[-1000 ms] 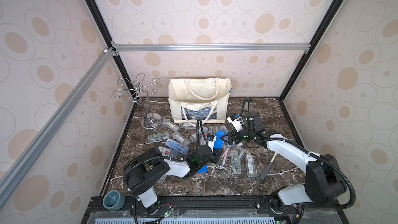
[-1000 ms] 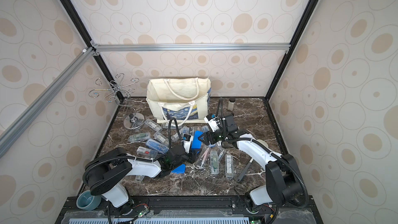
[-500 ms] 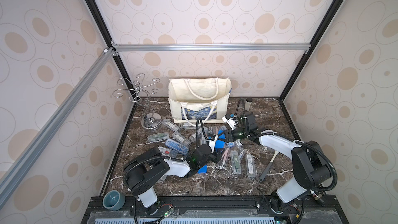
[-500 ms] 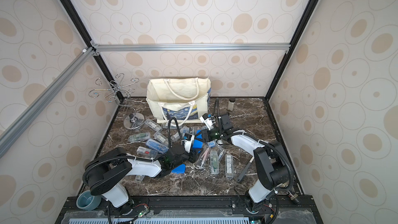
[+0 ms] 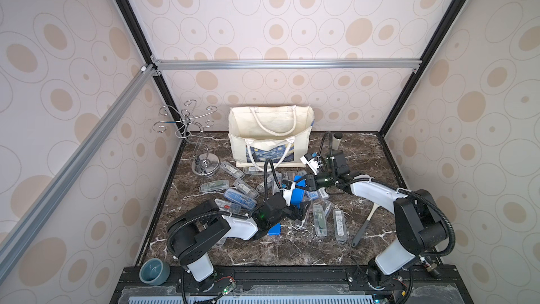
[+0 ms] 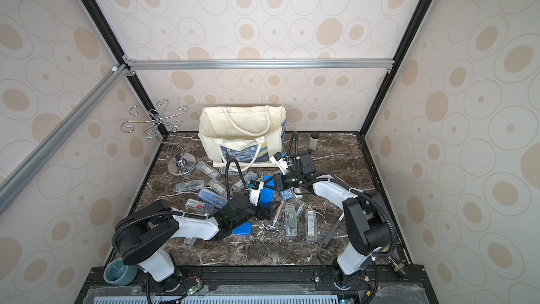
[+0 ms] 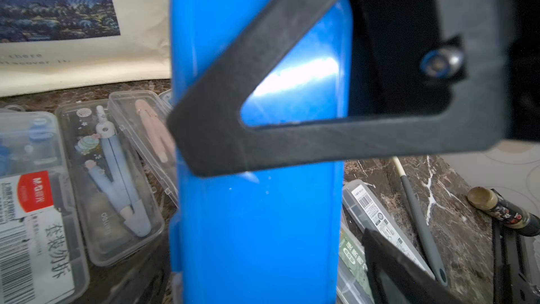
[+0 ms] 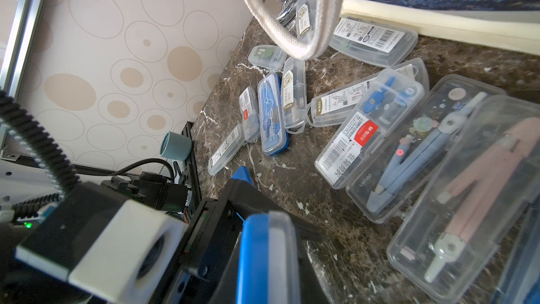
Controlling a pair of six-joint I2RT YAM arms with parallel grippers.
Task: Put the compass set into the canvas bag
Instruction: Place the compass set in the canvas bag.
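The right tool (image 5: 304, 185) clamps the far end of the blue compass set (image 5: 297, 197) at mid-counter (image 5: 292, 247), near the canvas bag (image 5: 268, 130). The left tool (image 5: 302, 214) stands wide at its near end.

The canvas bag (image 5: 268, 138) stands at the rear centre of the table (image 5: 263, 250). A wire stand (image 5: 201, 153) stands to its left, a bottle (image 5: 338, 141) to its right. Compass cases (image 5: 320, 219) lie scattered before the bag, with the compass set (image 5: 298, 197) at their centre.
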